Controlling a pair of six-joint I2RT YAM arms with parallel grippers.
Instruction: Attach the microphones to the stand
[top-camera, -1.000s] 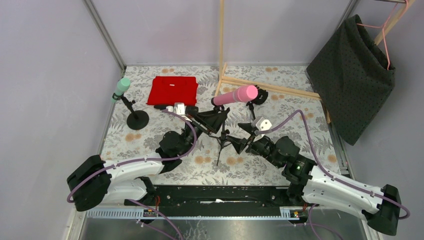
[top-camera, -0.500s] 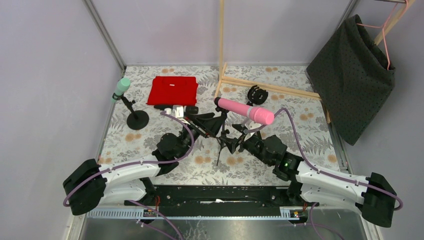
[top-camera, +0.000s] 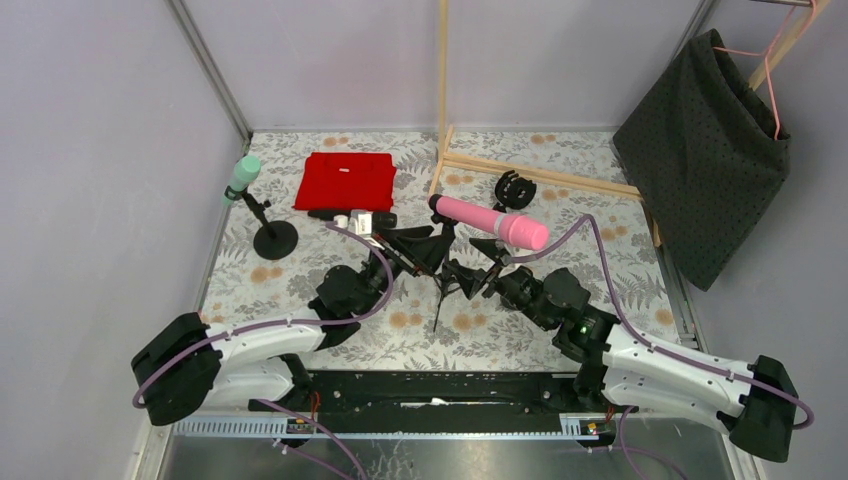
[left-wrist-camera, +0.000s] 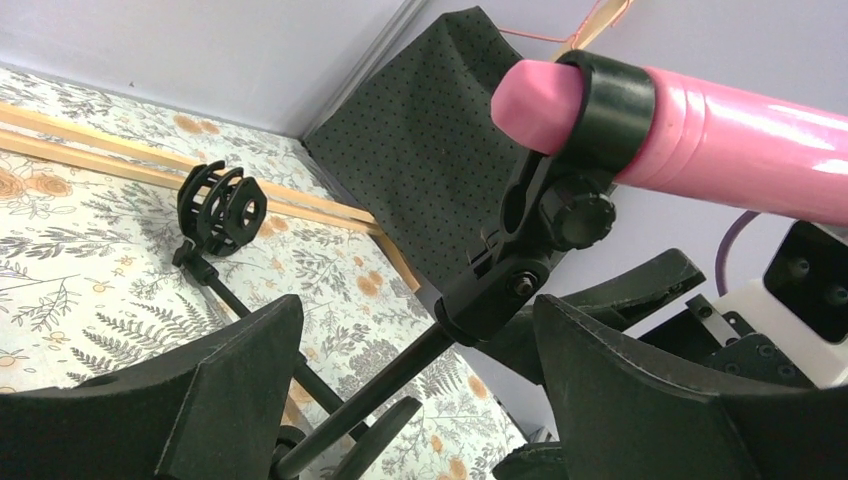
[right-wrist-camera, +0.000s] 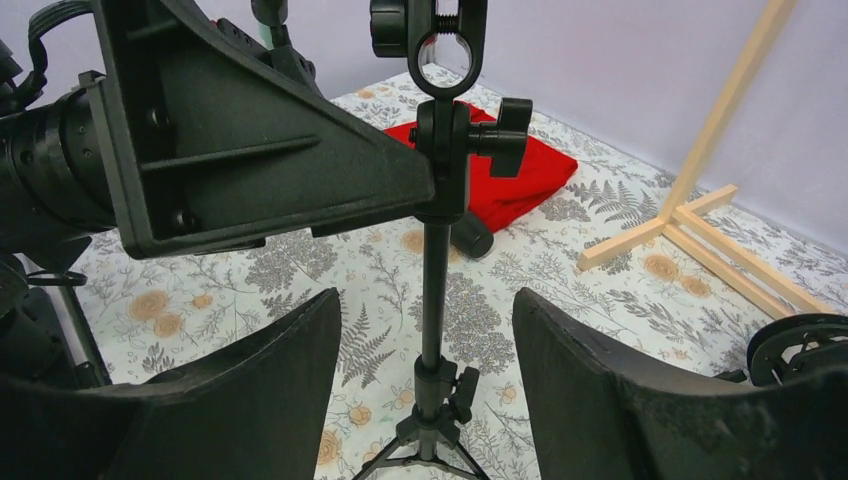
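The pink microphone (top-camera: 490, 222) sits in the black clip (left-wrist-camera: 615, 95) on top of the tripod stand (top-camera: 440, 275), with its head slanting down to the right. It also shows in the left wrist view (left-wrist-camera: 740, 120). My left gripper (top-camera: 425, 248) is open, its jaws on either side of the stand's pole (left-wrist-camera: 400, 365) without touching. My right gripper (top-camera: 478, 272) is open around the lower pole (right-wrist-camera: 433, 290). The mint green microphone (top-camera: 241, 175) stands in a round-base stand (top-camera: 275, 240) at far left. A black cylinder (right-wrist-camera: 472, 237) by the red cloth may be the black microphone.
A red cloth (top-camera: 345, 180) lies at the back left. An empty clip stand (top-camera: 513, 188) sits behind the pink microphone. A wooden frame (top-camera: 540, 172) stands at the back. A dark cloth on a hanger (top-camera: 705, 150) hangs at right.
The pink microphone has swung in its clip from pointing up-right to slanting down-right. My right gripper has barely moved and still sits around the pole.
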